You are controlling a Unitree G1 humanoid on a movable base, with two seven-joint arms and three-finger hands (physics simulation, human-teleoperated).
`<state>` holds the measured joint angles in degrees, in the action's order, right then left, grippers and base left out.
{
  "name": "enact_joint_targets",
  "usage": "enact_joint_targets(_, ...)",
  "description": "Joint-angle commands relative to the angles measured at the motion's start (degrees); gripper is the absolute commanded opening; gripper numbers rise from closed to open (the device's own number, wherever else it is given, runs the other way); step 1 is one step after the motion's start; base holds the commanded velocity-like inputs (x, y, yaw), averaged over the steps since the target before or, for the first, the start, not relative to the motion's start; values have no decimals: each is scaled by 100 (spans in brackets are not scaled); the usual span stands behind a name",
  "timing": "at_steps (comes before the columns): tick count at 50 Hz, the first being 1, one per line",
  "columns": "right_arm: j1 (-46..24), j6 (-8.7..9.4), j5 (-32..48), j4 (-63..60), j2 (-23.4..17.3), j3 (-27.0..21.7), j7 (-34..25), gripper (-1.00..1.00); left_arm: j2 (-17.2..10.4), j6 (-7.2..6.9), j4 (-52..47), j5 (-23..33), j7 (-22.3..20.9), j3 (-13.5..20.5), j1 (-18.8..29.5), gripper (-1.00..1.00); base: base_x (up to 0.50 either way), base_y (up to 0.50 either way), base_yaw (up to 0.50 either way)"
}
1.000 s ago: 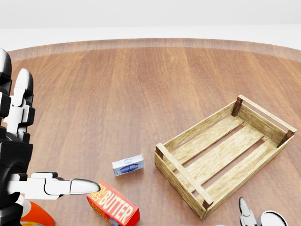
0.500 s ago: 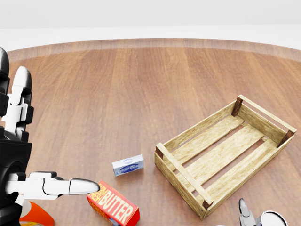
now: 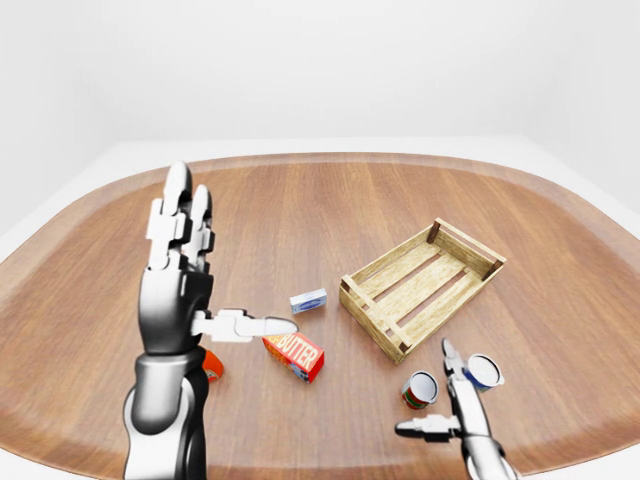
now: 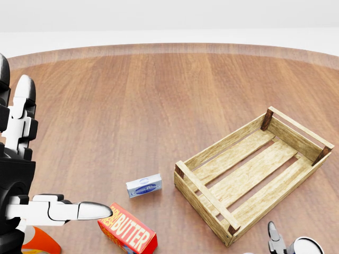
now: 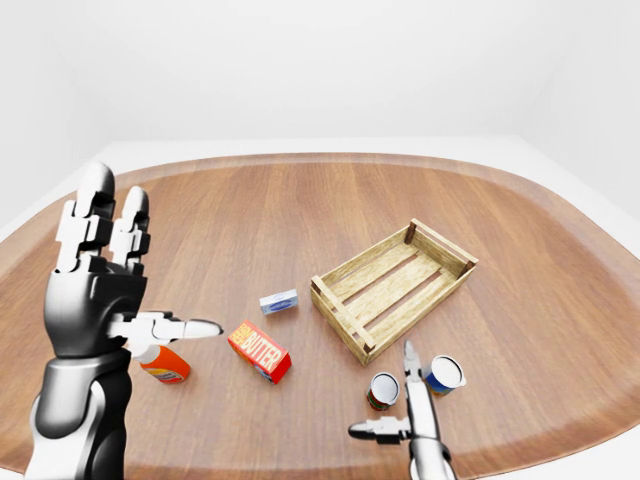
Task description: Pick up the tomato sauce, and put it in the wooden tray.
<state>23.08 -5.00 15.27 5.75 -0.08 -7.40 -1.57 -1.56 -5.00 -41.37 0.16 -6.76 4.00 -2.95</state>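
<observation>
The tomato sauce, a small can [image 5: 381,391] with a red label, stands at the lower right of the right-eye view, apart from the near corner of the wooden tray [image 3: 372,322]. The tray is a slatted crate and nothing lies in it. My right hand [image 5: 392,408] is open beside the can, one finger pointing up on its right and the thumb stretched out below it; the fingers are not around it. My left hand [image 3: 225,270] is raised at the left, open, fingers up and thumb pointing right.
A blue can [image 5: 445,373] stands just right of the right hand. A red butter box [image 5: 258,352] and a small blue-white box [image 5: 279,301] lie left of the tray. An orange bottle [image 5: 165,365] lies under the left thumb. The round wooden table's edge [image 3: 300,160] curves across the top.
</observation>
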Motion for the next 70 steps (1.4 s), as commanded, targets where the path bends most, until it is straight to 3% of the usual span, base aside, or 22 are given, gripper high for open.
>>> enact_joint_targets(1,-181,0,-33,380,-66,19,130,100,-1,0,13,3,-5,-4,-4,100,0,0,0)
enact_joint_targets(42,-561,0,-137,1150,-218,12,322,100,20,0,7,60,8,-93,-29,100,0,0,0)
enact_joint_targets(70,-369,0,-106,709,-165,67,298,100,2,0,11,15,-31,-27,-27,100,0,0,0)
